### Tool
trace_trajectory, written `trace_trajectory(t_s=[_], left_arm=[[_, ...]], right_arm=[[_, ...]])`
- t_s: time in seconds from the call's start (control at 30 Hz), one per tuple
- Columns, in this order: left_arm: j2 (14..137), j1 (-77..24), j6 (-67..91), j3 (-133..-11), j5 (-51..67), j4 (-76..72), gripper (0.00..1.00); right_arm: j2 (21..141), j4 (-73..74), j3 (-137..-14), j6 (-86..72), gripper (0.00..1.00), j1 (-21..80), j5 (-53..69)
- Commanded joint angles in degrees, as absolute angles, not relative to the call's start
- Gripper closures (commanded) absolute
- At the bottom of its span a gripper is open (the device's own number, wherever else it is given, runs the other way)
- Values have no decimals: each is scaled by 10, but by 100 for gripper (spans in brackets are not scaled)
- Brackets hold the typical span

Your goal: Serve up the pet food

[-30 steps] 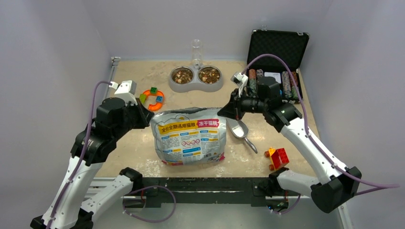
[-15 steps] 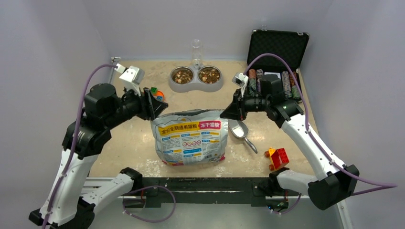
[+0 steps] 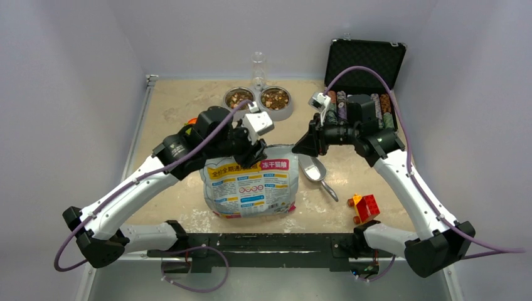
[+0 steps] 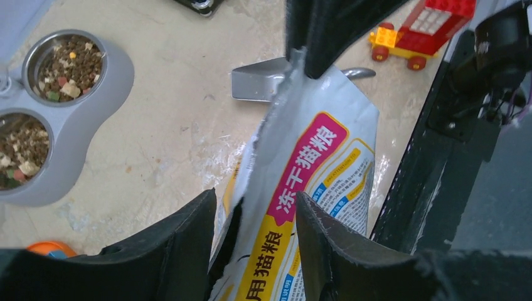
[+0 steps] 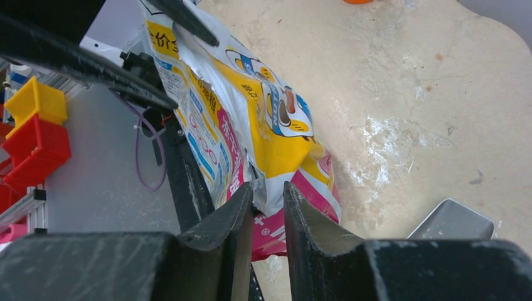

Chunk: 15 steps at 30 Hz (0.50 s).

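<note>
The main risk is a spill. The bag [image 3: 251, 182] stands in the middle of the surface [image 3: 179, 188], and both arms meet at its top edge. If they pull apart unevenly, the foil could rip down the side or the bag could tip right, onto the scoop [image 3: 313, 170] lying just beside it. A second risk is a slip: only a narrow strip of the top right corner sits between the right fingers, so a slight tug could pull it free.

The right tool [image 5: 268, 191] is almost fully closed, but its two fingers have begun to open around that corner. The left tool [image 4: 254, 207] is part open. Its fingers straddle the top edge further left, and the foil seems to touch one finger while a gap shows at the other, so I judge it not yet clamped.

The pet food [image 3: 275, 98] that can be seen fills both cups of the double bowl [image 3: 280, 113] at the far side, well apart from the bag. Any inside the bag is hidden.
</note>
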<state>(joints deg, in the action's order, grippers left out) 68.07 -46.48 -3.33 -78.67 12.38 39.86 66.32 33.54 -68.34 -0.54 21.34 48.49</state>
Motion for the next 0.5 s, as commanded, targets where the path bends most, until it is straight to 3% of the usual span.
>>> trace_trajectory(t_s=[0.0, 0.17, 0.23, 0.3, 0.4, 0.47], left_arm=[[657, -525, -139, -750, 74, 352, 46], [661, -570, -173, -715, 48, 358, 49], [665, -573, -172, -715, 49, 369, 53], [663, -573, -167, -715, 54, 368, 61], [663, -573, -162, -723, 60, 375, 83], [662, -573, -153, -729, 78, 385, 92]], right_arm=[[646, 339, -712, 6, 72, 215, 455], [612, 361, -714, 38, 63, 249, 379], [593, 376, -708, 91, 53, 289, 318], [567, 367, -684, 152, 43, 331, 249], [531, 336, -646, 204, 36, 349, 247], [515, 315, -629, 248, 22, 357, 264]])
